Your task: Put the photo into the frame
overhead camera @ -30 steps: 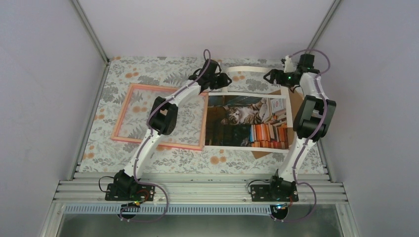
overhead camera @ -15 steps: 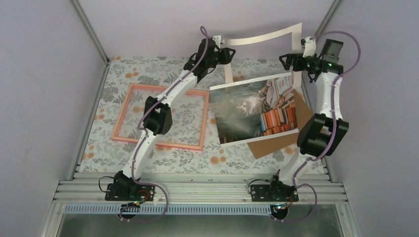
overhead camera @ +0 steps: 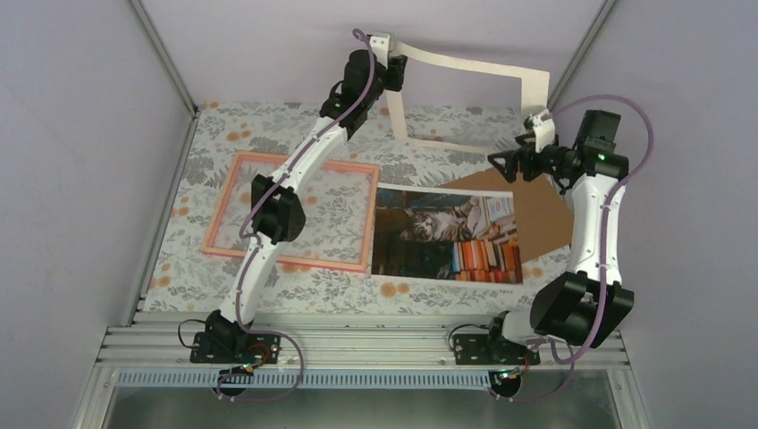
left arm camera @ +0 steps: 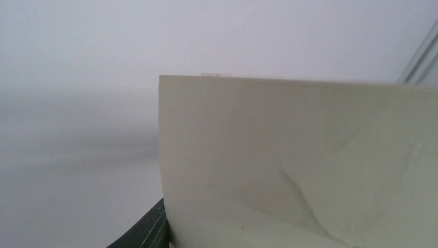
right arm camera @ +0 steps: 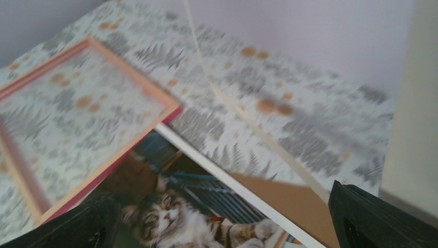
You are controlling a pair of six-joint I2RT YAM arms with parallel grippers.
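From the left wrist, the cream mat (left arm camera: 289, 155) runs off two edges and hides the left gripper (overhead camera: 391, 67) – only a dark sliver shows. The right wrist view is blurred (frame (right arm camera: 134, 74) and photo (right arm camera: 170, 217) both cropped). The backing board (overhead camera: 541, 210) lies mostly under the photo.

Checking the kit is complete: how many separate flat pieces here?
4: pink frame lying at left, photo beside it, brown board partly under the photo, white mat held aloft at the back.
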